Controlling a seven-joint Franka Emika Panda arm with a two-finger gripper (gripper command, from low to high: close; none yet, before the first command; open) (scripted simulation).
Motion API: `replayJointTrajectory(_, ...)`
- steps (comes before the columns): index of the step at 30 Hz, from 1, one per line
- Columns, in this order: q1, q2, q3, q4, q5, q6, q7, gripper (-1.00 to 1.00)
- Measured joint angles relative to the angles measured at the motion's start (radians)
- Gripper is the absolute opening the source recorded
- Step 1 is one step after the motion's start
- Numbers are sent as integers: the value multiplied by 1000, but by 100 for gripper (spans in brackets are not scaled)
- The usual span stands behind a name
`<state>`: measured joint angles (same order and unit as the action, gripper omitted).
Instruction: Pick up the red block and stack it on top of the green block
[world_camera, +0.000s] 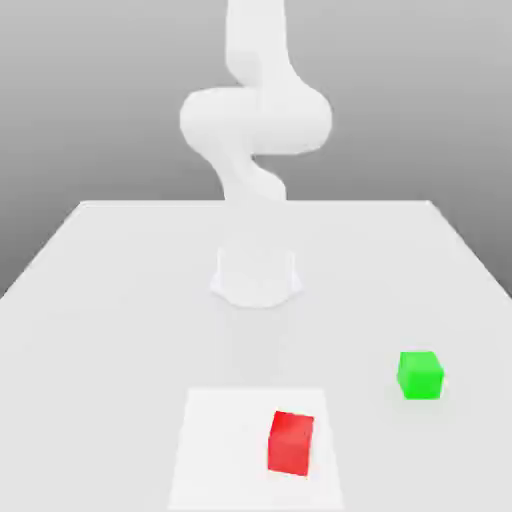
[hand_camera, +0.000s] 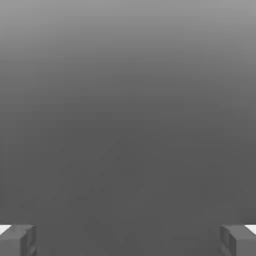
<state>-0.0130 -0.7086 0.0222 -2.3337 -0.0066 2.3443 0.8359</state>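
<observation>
Still pre-grasp — gripper (hand_camera: 128, 240) fingers wide, empty; red block (world_camera: 290, 443) untouched, well apart from green block (world_camera: 420, 374) — next: descend over red

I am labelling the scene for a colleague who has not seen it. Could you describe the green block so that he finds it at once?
On the white table, look toward the exterior view's right, near its front. The green block sits there alone, apart from the red block. It is the only green thing.
</observation>
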Motion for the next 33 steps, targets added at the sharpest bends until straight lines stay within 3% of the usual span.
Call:
replayJointTrajectory(21, -29, 767, 110, -283, -39, 372, 290, 0)
replayJointTrajectory(27, 3, 983, 70, -275, -88, 538, 344, 0)
replayJointTrajectory(28, 10, 1011, 61, -271, -97, 562, 350, -100)
replayJointTrajectory(33, 9, 1011, 61, -271, -98, 563, 351, -100)
